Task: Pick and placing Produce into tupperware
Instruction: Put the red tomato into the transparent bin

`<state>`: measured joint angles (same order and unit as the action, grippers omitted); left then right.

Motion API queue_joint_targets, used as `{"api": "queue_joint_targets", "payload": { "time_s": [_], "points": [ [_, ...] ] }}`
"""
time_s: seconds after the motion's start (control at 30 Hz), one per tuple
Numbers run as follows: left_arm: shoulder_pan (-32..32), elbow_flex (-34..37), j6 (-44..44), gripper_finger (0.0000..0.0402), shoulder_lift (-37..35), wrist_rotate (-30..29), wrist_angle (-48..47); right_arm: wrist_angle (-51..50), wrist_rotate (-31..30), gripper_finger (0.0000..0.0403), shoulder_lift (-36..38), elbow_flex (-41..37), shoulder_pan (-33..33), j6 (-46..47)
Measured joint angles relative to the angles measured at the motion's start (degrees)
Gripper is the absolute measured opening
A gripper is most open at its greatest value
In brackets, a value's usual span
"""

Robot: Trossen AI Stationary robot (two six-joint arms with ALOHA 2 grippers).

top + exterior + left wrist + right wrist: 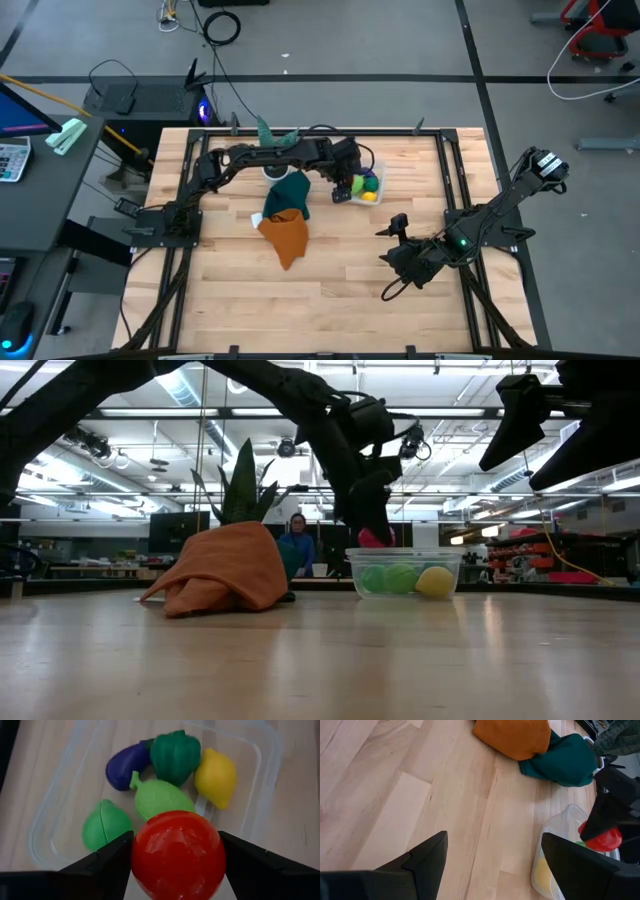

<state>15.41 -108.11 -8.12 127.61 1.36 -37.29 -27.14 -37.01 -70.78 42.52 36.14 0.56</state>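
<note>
My left gripper (pixel 176 854) hangs over the clear tupperware (pixel 260 755), shut on a red toy fruit (pixel 177 855). Inside the box lie a purple eggplant (pixel 126 766), a dark green pepper (pixel 176 756), a yellow lemon (pixel 216 777) and two light green pieces (pixel 159 797) (pixel 105 824). In the high view the box (pixel 376 172) sits right of the table's middle, near the far edge, with my left gripper (pixel 343 188) above its near-left corner. My right gripper (pixel 388 262) waits open, nearer and to the right. My left gripper pinches the red toy fruit (pixel 150 865) between its two fingers (pixel 107 862), one on each side of its round body. The fingers come from above, pointing down. In the low view the fruit (pixel 372 539) hangs lifted clear, just above the tupperware's rim (pixel 403 551).
An orange cloth (pixel 285 234) and a teal cloth (pixel 290 192) lie heaped left of the box, with the teal spiky plant (pixel 272 138) in its white pot behind them. Bare wood stretches across the table's near half. A person (pixel 296 543) shows in the room beyond.
</note>
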Motion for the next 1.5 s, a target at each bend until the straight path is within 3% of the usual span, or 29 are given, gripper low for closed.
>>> {"api": "queue_joint_targets", "payload": {
  "time_s": [1.5],
  "points": [
    [-0.7, 0.9, 1.3, 0.0279, 1.8, 1.3, -1.9, 0.0, 0.0, 0.0286, 0.0, 0.0, 0.0, 1.3]
  ]
}}
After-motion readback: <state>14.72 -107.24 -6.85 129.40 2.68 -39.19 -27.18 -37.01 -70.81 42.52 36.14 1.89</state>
